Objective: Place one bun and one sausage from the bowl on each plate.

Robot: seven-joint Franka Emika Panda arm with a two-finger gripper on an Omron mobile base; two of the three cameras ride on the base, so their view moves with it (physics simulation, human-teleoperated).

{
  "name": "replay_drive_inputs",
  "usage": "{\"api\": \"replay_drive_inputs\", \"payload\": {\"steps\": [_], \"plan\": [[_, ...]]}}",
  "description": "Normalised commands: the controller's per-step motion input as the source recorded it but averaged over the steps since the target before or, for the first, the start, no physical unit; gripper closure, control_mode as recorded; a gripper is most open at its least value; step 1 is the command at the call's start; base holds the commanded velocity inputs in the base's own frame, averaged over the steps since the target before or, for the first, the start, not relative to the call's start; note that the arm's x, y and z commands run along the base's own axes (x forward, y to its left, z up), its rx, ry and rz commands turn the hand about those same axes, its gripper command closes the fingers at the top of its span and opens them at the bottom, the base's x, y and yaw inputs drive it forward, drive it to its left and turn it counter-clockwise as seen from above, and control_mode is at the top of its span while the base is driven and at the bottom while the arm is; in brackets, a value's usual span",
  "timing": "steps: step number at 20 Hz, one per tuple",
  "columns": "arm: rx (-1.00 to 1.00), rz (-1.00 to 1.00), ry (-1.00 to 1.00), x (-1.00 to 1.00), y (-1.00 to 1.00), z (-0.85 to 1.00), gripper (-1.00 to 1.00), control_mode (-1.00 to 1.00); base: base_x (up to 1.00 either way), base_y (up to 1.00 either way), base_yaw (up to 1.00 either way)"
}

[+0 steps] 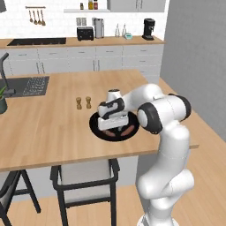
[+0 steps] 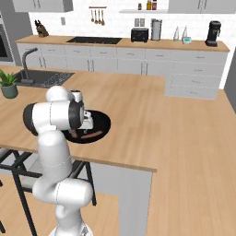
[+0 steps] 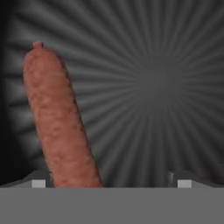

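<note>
The wide matte-black bowl (image 1: 95, 128) sits near the front edge of the wooden island, and it also shows in the right base view (image 2: 103, 120). My gripper (image 1: 113, 126) is lowered into it, pointing down. Two reddish-brown sausages lie inside, one (image 1: 128, 130) to the right of the hand and one (image 1: 108, 132) under it. In the hand view a sausage (image 3: 59, 118) lies on the bowl's dark floor (image 3: 157, 83), between the fingers and close to the left fingertip (image 3: 38, 183). The gripper (image 3: 111, 183) is open, with nothing gripped. Buns and both plates are out of view.
Two small wooden shakers (image 1: 83, 103) stand just behind the bowl. A sink (image 1: 26, 86) and a potted plant (image 2: 8, 84) are at the island's far left. A chair (image 1: 86, 176) is tucked under the island's front edge below the bowl.
</note>
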Motion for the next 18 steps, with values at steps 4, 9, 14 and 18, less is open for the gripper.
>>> {"api": "replay_drive_inputs", "payload": {"steps": [4,9,14,18], "plan": [[-0.14,0.04,0.06,0.0,0.05,-0.48,-1.0,-1.0,0.0,0.0,0.0],[-0.04,0.02,-0.05,-0.13,-0.32,-0.34,-1.0,-1.0,0.0,0.0,0.0],[0.0,0.0,0.0,0.0,-0.09,-0.13,1.0,-1.0,0.0,0.0,0.0],[0.0,0.0,0.0,0.0,0.0,-0.01,1.0,-1.0,0.0,0.0,0.0]]}}
